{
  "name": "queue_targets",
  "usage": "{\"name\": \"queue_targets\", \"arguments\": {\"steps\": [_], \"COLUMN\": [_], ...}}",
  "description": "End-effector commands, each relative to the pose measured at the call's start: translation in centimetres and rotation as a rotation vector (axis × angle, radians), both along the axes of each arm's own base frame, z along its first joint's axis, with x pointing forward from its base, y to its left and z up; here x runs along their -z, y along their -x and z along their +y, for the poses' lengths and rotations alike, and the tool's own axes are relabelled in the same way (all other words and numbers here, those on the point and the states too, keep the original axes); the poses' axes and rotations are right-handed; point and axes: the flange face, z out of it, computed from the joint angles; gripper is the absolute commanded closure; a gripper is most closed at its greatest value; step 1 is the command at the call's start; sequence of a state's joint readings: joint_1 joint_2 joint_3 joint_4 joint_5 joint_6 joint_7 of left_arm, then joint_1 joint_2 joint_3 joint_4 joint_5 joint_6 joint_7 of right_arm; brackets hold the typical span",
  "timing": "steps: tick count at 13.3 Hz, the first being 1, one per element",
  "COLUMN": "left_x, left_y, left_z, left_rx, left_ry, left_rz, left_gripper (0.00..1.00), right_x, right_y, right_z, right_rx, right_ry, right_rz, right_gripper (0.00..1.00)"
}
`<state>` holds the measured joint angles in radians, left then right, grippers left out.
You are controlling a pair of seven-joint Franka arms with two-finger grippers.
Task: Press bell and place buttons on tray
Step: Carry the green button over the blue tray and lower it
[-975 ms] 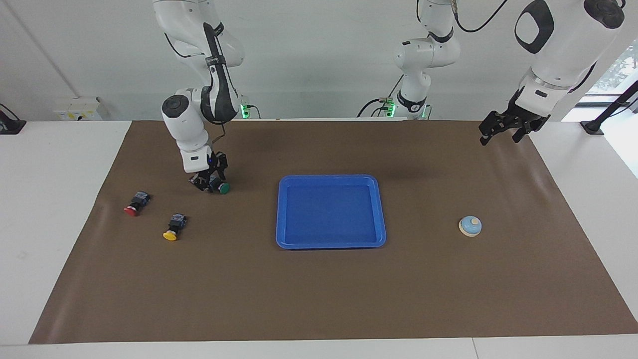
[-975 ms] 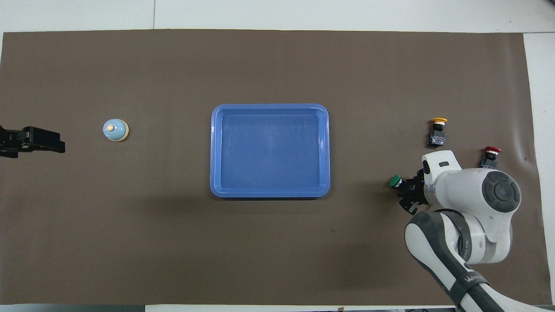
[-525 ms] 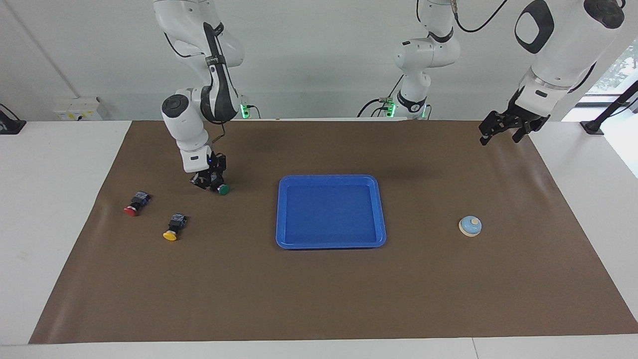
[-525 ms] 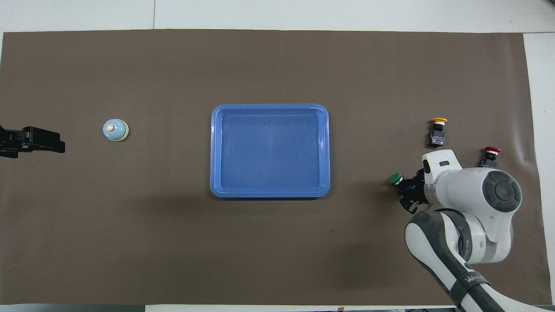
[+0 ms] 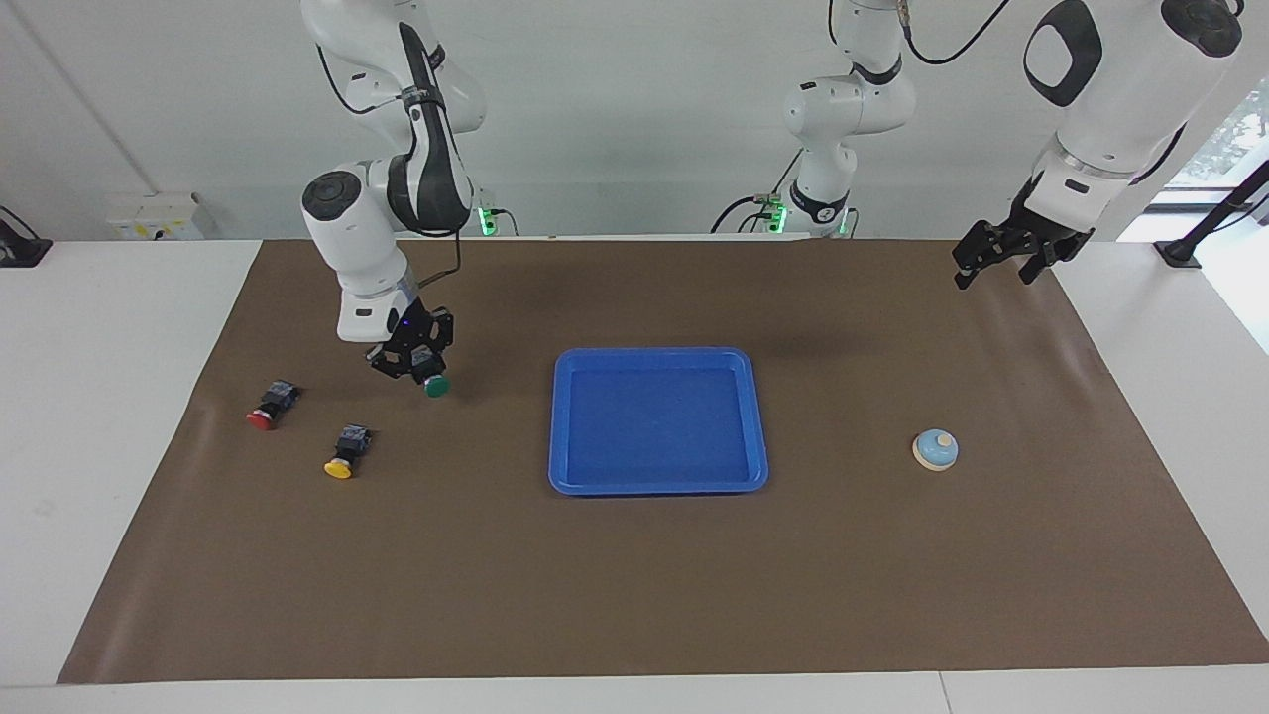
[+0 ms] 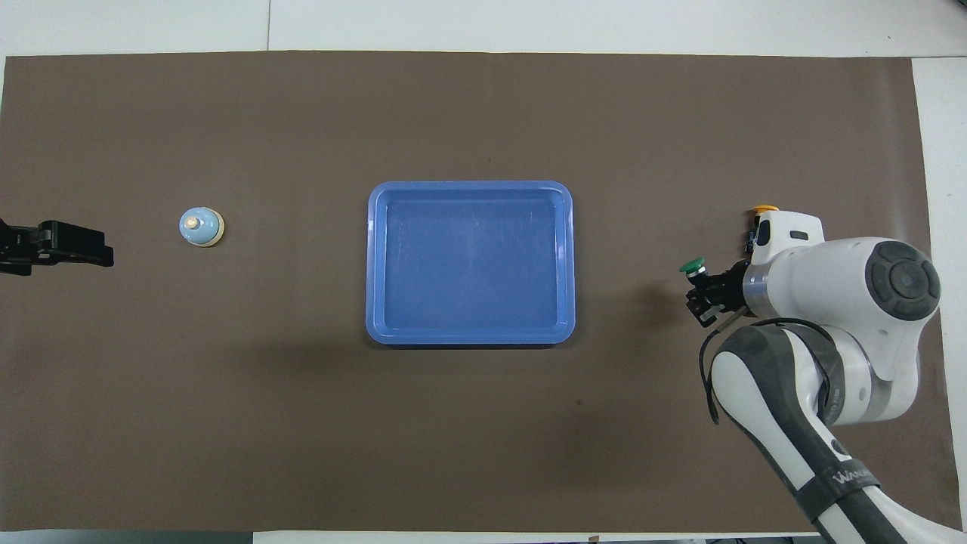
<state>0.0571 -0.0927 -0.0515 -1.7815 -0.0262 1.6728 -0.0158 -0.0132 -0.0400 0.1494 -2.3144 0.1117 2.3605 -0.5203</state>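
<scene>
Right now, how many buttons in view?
3. Green button is in the right end effector, lifted off the mat; red button and yellow button lie at the right arm's end.

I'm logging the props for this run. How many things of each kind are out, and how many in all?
Buttons: 3, the green button in the right hand, the red button and the yellow button on the mat
Bell: 1
Tray: 1
Total: 5
</scene>
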Motion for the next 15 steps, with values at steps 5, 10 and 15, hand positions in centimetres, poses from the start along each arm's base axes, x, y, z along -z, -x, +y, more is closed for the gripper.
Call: {"name": "queue_targets", "arguments": {"steps": [5,10,15], "left_x": [-0.5,-0.5,-0.5], "left_y": [0.1,0.1,0.1], "left_z": [0.1,0.1,0.1], "left_rx": [-0.004,-0.004,-0.004], "left_ry": [0.011,0.011,0.011], "left_rz": [0.001,0.001,0.001], "left_gripper": [0.0,0.0,0.0], "right_x": [-4.8,-6.4,-4.3], "right_y": [-4.3,-6.3,-9.9], "right_z": [10.9,12.2,19.4], "right_rx": [0.278,0.333,0.419], "right_ry": [-0.065,-0.055,-0.008], "right_rz": [0.059,0.104,0.141], "right_gripper": [1.0,1.0,1.0]}}
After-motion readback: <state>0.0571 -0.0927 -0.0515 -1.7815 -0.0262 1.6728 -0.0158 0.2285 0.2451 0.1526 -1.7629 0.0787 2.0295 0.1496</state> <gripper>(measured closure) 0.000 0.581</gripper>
